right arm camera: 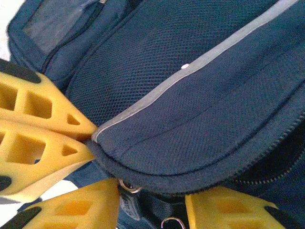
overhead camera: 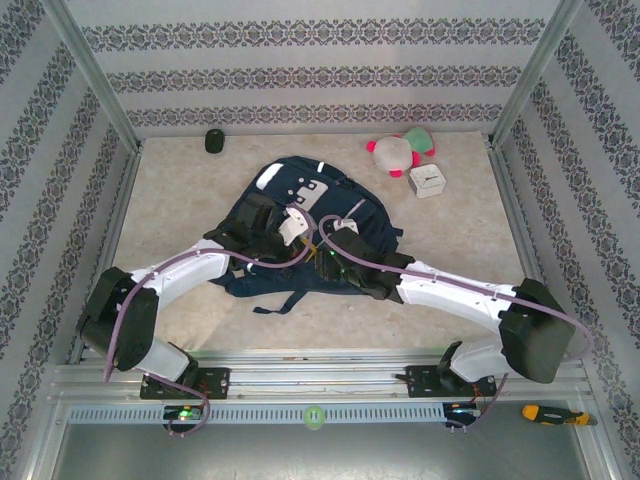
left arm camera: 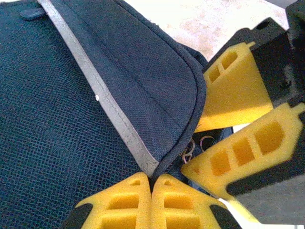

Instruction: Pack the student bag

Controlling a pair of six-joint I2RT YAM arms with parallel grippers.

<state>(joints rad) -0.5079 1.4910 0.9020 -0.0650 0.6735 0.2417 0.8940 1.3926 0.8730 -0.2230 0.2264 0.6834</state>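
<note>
The student bag (overhead camera: 300, 168) lies flat, long axis near-to-far, straps toward the arms. The left gripper (left arm camera: 151, 177) is clamped on its flap edge. The right gripper (right arm camera: 151, 193) stands part-open, its jaws astride the flap's rim.

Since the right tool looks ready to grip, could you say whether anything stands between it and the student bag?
Nothing visible: the open right tool is at the flap edge of the student bag.

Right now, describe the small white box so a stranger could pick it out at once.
Find the big navy student bag at centre. Past its far right corner lies a pink, white and green plush toy, with the white box just right of it. It is the only hard-edged, square thing there.
</note>
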